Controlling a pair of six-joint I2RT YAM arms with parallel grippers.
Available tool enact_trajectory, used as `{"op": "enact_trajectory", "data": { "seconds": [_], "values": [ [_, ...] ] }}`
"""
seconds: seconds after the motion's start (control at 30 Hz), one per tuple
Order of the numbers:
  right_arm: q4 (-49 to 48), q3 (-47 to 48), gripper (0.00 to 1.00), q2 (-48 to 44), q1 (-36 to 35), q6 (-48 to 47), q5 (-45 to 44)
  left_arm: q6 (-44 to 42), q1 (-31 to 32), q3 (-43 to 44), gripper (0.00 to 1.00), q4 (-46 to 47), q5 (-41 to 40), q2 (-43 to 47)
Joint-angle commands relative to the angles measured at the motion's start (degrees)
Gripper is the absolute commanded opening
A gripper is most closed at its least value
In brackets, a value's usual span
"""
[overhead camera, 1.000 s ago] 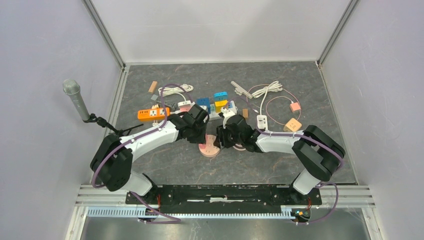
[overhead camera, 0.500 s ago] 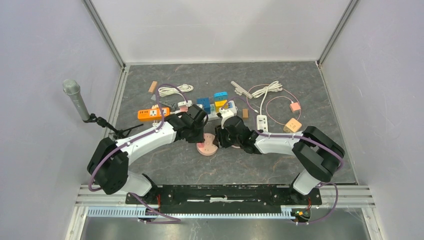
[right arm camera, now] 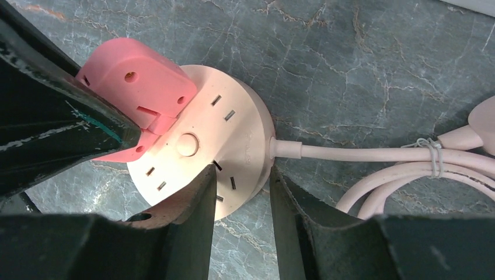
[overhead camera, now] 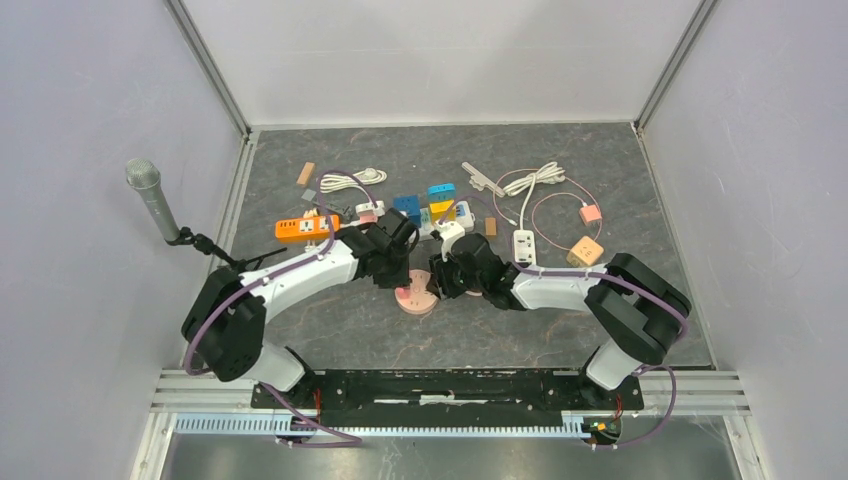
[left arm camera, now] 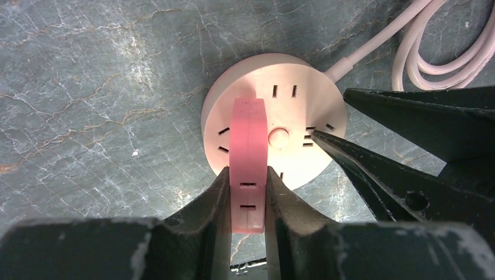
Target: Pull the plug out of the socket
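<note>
A round pale pink socket (overhead camera: 418,300) lies on the grey table, its cable (right arm camera: 362,153) running off to the right. A pink plug (left arm camera: 248,140) stands on the socket's face (left arm camera: 292,105), toward one edge. My left gripper (left arm camera: 248,189) is shut on the plug's two sides. In the right wrist view the plug (right arm camera: 140,81) sits at the left of the socket (right arm camera: 233,128). My right gripper (right arm camera: 242,181) is part open over the socket's rim, one finger on its face, the other at its side by the cable. In the top view both grippers, left (overhead camera: 400,272) and right (overhead camera: 442,280), meet over the socket.
Behind the grippers lie an orange power strip (overhead camera: 302,229), blue and yellow adaptors (overhead camera: 435,200), a white strip (overhead camera: 524,243), coiled white cables (overhead camera: 350,180) and a peach cube (overhead camera: 587,250). A microphone (overhead camera: 150,195) stands at the left wall.
Both grippers have shifted slightly over the socket and stay as they were, the left closed and the right part open. The socket has not visibly moved.
</note>
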State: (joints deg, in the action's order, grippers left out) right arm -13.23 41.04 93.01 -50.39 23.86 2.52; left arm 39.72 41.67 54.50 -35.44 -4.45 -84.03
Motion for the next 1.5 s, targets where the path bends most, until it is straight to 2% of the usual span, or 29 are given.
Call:
{"op": "enact_trajectory", "data": {
  "seconds": [0.0, 0.2, 0.33, 0.5, 0.57, 0.67, 0.77, 0.87, 0.97, 1.13, 1.23, 1.37, 1.47],
  "values": [
    [11.78, -0.7, 0.43, 3.98, -1.03, -5.07, 0.28, 3.82, 0.08, 4.0, 0.02, -1.28, -1.53, -4.09],
    [15.37, -0.41, 0.43, 6.04, -1.11, -3.66, -1.31, 1.22, 0.08, 5.18, 0.02, -4.21, -3.22, -2.17],
    [13.69, -3.02, 0.44, 5.49, -1.12, -4.74, -0.77, -4.98, 0.08, 4.06, 0.02, -0.7, 1.69, 1.84],
    [12.47, -3.26, 0.44, 5.5, -1.11, -5.28, -0.15, -7.57, 0.08, 2.68, 0.02, 0.49, 2.08, 2.93],
    [13.03, -2.45, 0.44, 5.98, -1.14, -5.26, -0.32, -4.89, 0.08, 2.38, 0.02, 0.46, 0.32, 2.5],
    [13.07, -1.84, 0.45, 6.61, -1.09, -4.98, -0.91, 3.82, 0.08, 2.08, 0.02, -0.85, -4.51, 1.46],
    [12.91, -2.09, 0.45, 6.74, -1.13, -4.68, -1.45, 7.5, 0.08, 2.1, 0.02, -0.65, -4.81, 1.06],
    [12.64, -2.48, 0.45, 6.83, -1.11, -5.16, -2.03, 4.21, 0.08, 1.34, 0.02, 2.38, -1.31, 3.89],
    [12.06, -3.1, 0.45, 6.89, -1.16, -5.51, -2.04, -3.05, 0.08, -0.9, 0.02, 7.51, 3.82, 7.09],
    [12.07, -3.42, 0.45, 7.17, -1.11, -5.62, -2.06, -10.57, 0.08, -0.8, 0.02, 5.65, 3.43, 7.44],
    [12.09, -3.33, 0.45, 7.6, -1.14, -5.73, -1.92, -7.18, 0.08, -0.47, 0.02, 5.26, 3.39, 7.01],
    [11.73, -3.71, 0.46, 7.2, -1.34, -7.87, -2.17, 3.36, -0.05, 1.91, 0.02, -1.1, -0.52, 4.63],
    [11.38, -3.95, 0.47, 6.5, -1.38, -9.92, -2.17, 4.51, -0.05, 0.61, 0.02, 1.83, 1.66, 5.13]
  ]
}}
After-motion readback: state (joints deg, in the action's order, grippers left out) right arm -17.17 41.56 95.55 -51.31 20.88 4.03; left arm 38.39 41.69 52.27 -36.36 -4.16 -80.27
